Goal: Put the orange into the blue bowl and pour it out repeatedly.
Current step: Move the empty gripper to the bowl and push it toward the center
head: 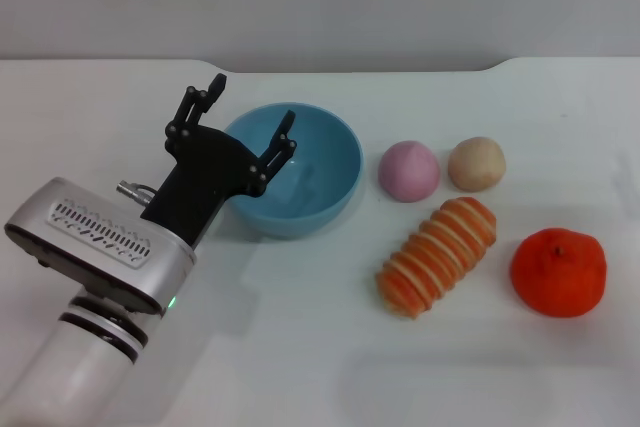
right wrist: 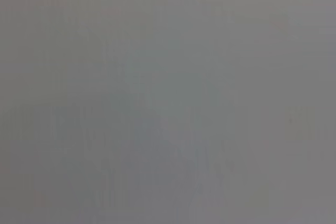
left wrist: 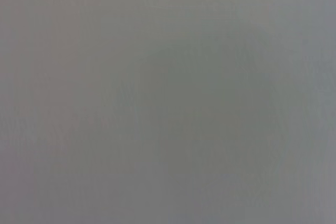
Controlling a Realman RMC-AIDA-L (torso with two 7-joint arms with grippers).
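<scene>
Nearest on the left, the left arm's silver, ribbed wrist housing rises from the near edge of the white table (head: pixel 300 367) and angles toward the far side. On the near right sits the orange (head: pixel 559 272), a lumpy, matte red-orange fruit with a small stem nub, well apart from the bowl. Just left of it lies a ridged oblong (head: pixel 438 255), striped orange and cream (tilted, its near end pointing left). Farther back stand 2 small rounded pieces side by side: a pink ball (head: pixel 408 171) and, right of it, a tan ball (head: pixel 476 164). Left of these rests the blue bowl (head: pixel 320 162), smooth, glossy and deep, with nothing inside. The left gripper (head: pixel 250 119) hangs over the bowl's left rim, its 2 black fingers spread wide and holding nothing. Both wrist views show only flat grey.
</scene>
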